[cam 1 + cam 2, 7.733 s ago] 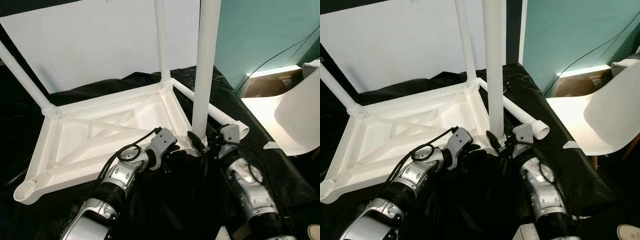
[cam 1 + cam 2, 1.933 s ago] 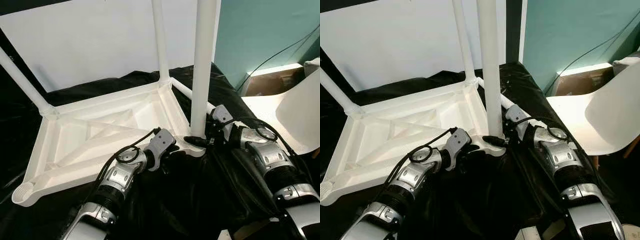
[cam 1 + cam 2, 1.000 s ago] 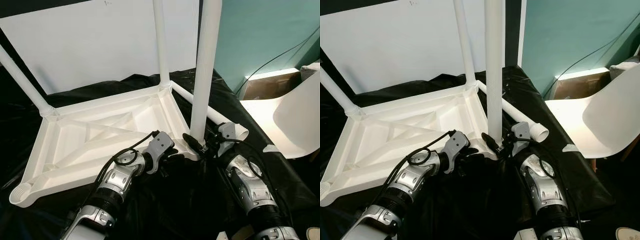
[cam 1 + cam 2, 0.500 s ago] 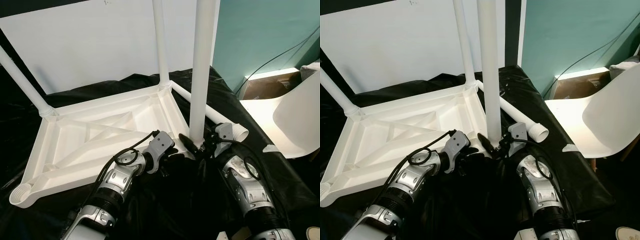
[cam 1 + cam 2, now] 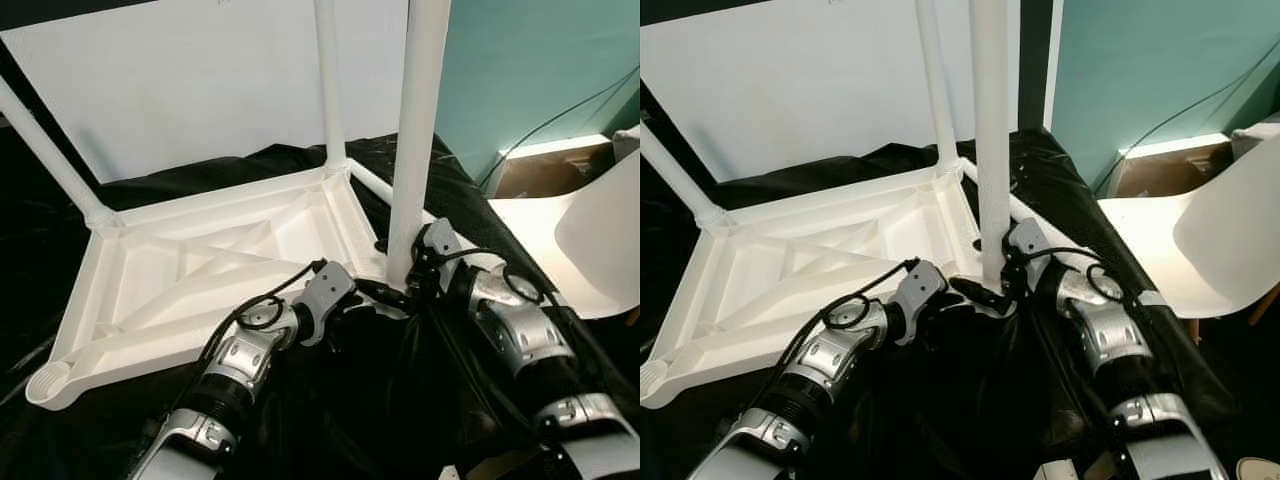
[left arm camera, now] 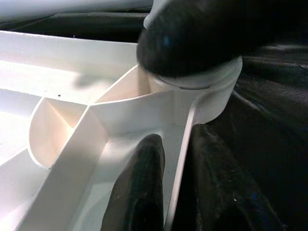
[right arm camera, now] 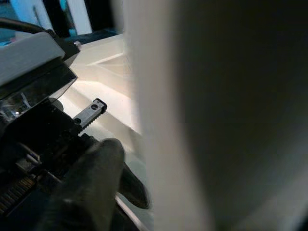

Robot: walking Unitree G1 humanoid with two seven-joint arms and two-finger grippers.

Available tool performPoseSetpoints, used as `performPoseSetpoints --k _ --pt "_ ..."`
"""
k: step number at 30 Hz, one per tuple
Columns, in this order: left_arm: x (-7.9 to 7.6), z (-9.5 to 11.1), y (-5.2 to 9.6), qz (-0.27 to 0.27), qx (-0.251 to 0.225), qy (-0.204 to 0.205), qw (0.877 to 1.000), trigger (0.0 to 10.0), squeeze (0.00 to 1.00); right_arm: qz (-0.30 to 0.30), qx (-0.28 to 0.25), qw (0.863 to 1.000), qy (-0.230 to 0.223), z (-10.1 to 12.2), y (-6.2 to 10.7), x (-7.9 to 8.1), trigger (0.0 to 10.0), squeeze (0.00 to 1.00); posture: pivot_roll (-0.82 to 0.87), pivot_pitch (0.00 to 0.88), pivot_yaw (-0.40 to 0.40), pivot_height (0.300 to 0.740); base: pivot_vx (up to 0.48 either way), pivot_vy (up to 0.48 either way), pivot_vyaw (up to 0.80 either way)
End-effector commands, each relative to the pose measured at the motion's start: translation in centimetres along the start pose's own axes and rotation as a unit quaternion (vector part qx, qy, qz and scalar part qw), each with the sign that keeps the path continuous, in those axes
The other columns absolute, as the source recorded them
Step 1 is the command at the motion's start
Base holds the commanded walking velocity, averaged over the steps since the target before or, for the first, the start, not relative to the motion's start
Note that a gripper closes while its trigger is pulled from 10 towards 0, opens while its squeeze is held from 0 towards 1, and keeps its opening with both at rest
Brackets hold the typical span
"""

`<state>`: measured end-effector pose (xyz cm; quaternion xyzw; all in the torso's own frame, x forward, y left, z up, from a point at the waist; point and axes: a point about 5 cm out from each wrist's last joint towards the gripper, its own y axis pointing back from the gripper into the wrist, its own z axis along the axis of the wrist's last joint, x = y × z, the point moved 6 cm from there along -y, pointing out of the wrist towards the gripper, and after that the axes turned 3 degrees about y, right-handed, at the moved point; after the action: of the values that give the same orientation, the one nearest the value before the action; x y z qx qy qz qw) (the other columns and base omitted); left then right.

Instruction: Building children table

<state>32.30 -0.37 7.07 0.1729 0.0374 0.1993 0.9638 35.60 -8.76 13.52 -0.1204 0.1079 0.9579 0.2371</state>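
Tabletop [image 5: 200, 265]: plain white, ribbed underside, no pattern. Legs [image 5: 418, 130]: white, same shade. Sheet [image 5: 400, 400] under it: glossy black. Arms [image 5: 235, 360]: silver w/ black joints and cables. Left end effector [image 6: 163, 192]: black fingers. Right end effector [image 5: 392, 292]: black. Chair [image 5: 1225, 245]: white shell. Wall [image 5: 530, 60]: teal, black cable across it. Panel [image 5: 180, 90] behind: white. Box [image 5: 545, 170] at wall: brown.
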Motion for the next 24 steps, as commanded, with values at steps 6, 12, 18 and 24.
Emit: performPoseSetpoints --k 6,12,18,24 --pt "-1.8 -3.8 -0.4 -0.024 0.054 0.045 0.997 10.0 0.00 0.072 0.031 0.997 -0.013 -1.1 -0.5 1.3 0.0 0.00 0.03 0.000 0.060 0.740 0.000 0.000 0.00" --pt "-1.8 -3.9 -0.4 -0.022 0.053 0.046 0.997 10.0 0.00 0.059 0.006 0.998 -0.035 -0.7 -1.2 1.9 0.0 0.00 0.04 0.000 0.055 0.740 0.000 0.000 0.00" --pt "-1.7 -3.8 -0.4 -0.019 0.052 0.047 0.997 10.0 0.00 -0.098 -0.061 0.991 -0.069 -0.4 -2.9 1.8 0.0 0.00 0.04 0.000 0.053 0.740 0.000 0.000 0.00" --pt "-1.7 -3.8 -0.4 -0.021 0.053 0.045 0.997 10.0 0.00 -0.255 -0.054 0.960 -0.098 -1.7 -3.6 1.3 0.0 0.00 0.04 0.000 0.065 0.740 0.000 0.000 0.00"
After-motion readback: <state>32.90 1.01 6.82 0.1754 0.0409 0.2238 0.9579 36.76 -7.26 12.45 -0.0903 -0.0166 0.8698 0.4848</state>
